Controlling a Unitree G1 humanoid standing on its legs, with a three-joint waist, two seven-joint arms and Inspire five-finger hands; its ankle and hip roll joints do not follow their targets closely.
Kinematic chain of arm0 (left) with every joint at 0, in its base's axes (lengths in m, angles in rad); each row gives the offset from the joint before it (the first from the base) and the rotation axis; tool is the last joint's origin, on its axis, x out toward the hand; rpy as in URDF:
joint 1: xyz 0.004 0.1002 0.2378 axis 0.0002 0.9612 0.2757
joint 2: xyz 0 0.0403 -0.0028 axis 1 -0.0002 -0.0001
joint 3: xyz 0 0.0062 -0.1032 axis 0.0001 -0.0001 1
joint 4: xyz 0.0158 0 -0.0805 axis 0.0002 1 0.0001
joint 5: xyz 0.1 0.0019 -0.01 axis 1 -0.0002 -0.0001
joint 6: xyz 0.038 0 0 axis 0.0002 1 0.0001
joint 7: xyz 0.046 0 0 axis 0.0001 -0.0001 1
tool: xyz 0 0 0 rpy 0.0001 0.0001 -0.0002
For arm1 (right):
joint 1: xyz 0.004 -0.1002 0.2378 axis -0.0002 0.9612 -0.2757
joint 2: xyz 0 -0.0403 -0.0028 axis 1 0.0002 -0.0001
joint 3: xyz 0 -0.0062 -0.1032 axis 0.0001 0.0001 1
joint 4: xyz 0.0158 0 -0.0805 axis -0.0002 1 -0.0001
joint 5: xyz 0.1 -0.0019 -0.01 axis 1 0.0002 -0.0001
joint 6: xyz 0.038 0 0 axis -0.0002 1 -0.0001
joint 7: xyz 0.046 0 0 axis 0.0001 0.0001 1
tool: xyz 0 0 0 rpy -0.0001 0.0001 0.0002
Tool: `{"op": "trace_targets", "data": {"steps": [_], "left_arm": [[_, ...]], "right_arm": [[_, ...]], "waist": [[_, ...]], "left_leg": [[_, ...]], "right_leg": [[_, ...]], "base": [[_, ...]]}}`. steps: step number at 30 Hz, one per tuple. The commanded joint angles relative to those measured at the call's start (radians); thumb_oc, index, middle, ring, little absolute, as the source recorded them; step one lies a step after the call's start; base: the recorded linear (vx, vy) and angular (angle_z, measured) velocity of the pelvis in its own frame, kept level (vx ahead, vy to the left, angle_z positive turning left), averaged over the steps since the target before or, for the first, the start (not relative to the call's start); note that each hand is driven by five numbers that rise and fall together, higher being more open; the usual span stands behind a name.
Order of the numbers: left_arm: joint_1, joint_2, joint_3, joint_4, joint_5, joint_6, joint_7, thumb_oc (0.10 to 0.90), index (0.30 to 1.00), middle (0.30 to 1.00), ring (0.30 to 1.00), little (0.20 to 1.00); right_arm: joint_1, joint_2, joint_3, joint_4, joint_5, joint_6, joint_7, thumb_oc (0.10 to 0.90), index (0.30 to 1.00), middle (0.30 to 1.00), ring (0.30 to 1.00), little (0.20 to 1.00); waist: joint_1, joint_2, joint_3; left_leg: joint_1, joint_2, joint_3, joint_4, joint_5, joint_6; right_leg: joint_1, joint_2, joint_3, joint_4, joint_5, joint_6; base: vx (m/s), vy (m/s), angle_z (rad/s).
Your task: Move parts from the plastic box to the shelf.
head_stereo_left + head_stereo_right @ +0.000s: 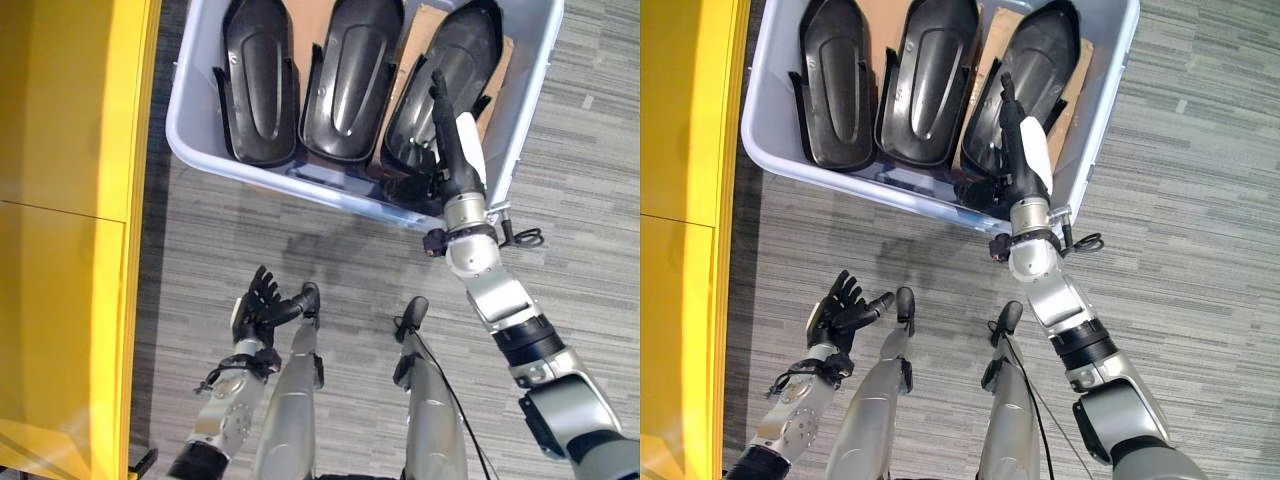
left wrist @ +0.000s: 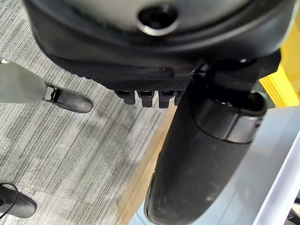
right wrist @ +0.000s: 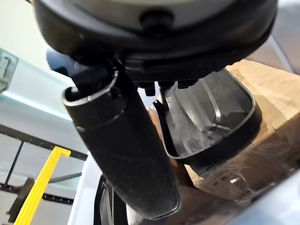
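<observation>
A pale grey-blue plastic box [image 1: 200, 150] stands on a raised wooden surface ahead, holding three black moulded parts side by side: left [image 1: 260, 80], middle [image 1: 352, 75] and right [image 1: 440, 70]. My right hand [image 1: 455, 140] reaches over the box's near rim and lies along the right part with straight fingers, open. In the right wrist view that part's curved rim [image 3: 211, 117] shows just past the thumb [image 3: 126, 154]. My left hand [image 1: 258, 305] hangs high over the floor, well short of the box, with spread fingers and nothing in it.
The yellow shelf [image 1: 70, 200] runs down the left side, close beside the box. Brown cardboard [image 1: 420, 30] lies under the right part. Grey striped carpet [image 1: 580, 200] spreads right of the box and between box and me.
</observation>
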Motion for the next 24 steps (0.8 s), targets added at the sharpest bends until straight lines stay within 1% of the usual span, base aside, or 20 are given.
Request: {"op": "trace_targets", "data": {"steps": [1, 2, 5, 11, 12, 15, 20, 24], "left_arm": [[0.048, 0.024, 0.008, -0.081, 0.055, -0.043, 0.024, 0.9, 1.0, 1.0, 1.0, 1.0], [0.046, 0.024, 0.009, -0.081, 0.055, -0.043, 0.024, 0.9, 1.0, 1.0, 1.0, 1.0], [0.041, 0.02, 0.005, -0.082, 0.062, -0.051, 0.035, 0.9, 1.0, 1.0, 1.0, 1.0], [0.033, 0.017, -0.003, -0.078, 0.072, -0.056, 0.043, 0.9, 1.0, 1.0, 1.0, 1.0], [0.03, 0.012, -0.007, -0.077, 0.074, -0.059, 0.044, 0.9, 1.0, 1.0, 1.0, 1.0], [0.027, 0.012, -0.013, -0.076, 0.076, -0.064, 0.046, 0.9, 1.0, 1.0, 1.0, 1.0], [0.022, 0.007, -0.021, -0.068, 0.08, -0.066, 0.048, 0.9, 1.0, 1.0, 1.0, 1.0], [0.023, 0.005, -0.023, -0.062, 0.083, -0.068, 0.047, 0.9, 1.0, 1.0, 1.0, 1.0]], "right_arm": [[-0.143, -0.031, -0.042, -0.034, -0.017, -0.081, -0.103, 0.9, 1.0, 1.0, 1.0, 1.0], [-0.145, -0.031, -0.042, -0.034, -0.017, -0.081, -0.103, 0.9, 1.0, 1.0, 1.0, 1.0], [-0.169, -0.03, -0.06, -0.017, -0.084, -0.061, -0.144, 0.9, 1.0, 1.0, 1.0, 1.0], [-0.176, -0.021, -0.07, 0.02, -0.126, -0.041, -0.174, 0.9, 1.0, 1.0, 1.0, 1.0], [-0.18, -0.023, -0.075, 0.044, -0.151, -0.028, -0.188, 0.9, 1.0, 1.0, 1.0, 1.0], [-0.184, -0.024, -0.078, 0.077, -0.173, -0.012, -0.199, 0.9, 1.0, 1.0, 1.0, 1.0], [-0.188, -0.014, -0.068, 0.122, -0.184, 0.001, -0.195, 0.9, 1.0, 1.0, 1.0, 1.0], [-0.182, 0.0, -0.053, 0.146, -0.177, -0.005, -0.189, 0.9, 1.0, 1.0, 1.0, 1.0]], "waist": [[0.025, -0.031, -0.021], [0.024, -0.032, -0.021], [0.028, -0.026, -0.021], [0.029, -0.018, -0.021], [0.031, -0.015, -0.021], [0.033, -0.01, -0.021], [0.034, -0.003, -0.021], [0.034, 0.0, -0.021]], "left_leg": [[0.049, 0.052, 0.045, 0.088, -0.176, -0.032], [0.044, 0.051, 0.045, 0.087, -0.171, -0.031], [0.036, 0.05, 0.044, 0.086, -0.17, -0.031], [0.026, 0.049, 0.04, 0.086, -0.169, -0.031], [0.021, 0.049, 0.039, 0.085, -0.169, -0.031], [0.017, 0.051, 0.039, 0.087, -0.173, -0.033], [-0.001, 0.052, 0.037, 0.092, -0.172, -0.034], [-0.008, 0.052, 0.036, 0.092, -0.17, -0.034]], "right_leg": [[0.048, -0.065, 0.002, 0.015, -0.035, 0.034], [0.045, -0.066, 0.002, 0.013, -0.03, 0.033], [0.037, -0.067, 0.002, 0.014, -0.03, 0.034], [0.029, -0.068, 0.001, 0.016, -0.031, 0.034], [0.024, -0.068, 0.0, 0.016, -0.031, 0.034], [0.021, -0.066, -0.002, 0.02, -0.037, 0.035], [0.004, -0.068, -0.001, 0.025, -0.036, 0.035], [-0.003, -0.068, -0.003, 0.026, -0.036, 0.035]], "base": [[0.0, 0.0, 0.0], [0.0, 0.0, 0.0], [0.0, 0.0, 0.0], [0.0, 0.0, 0.0], [0.0, 0.0, 0.0], [0.0, 0.0, 0.0], [0.0, 0.0, 0.0], [0.0, 0.0, 0.0]]}}
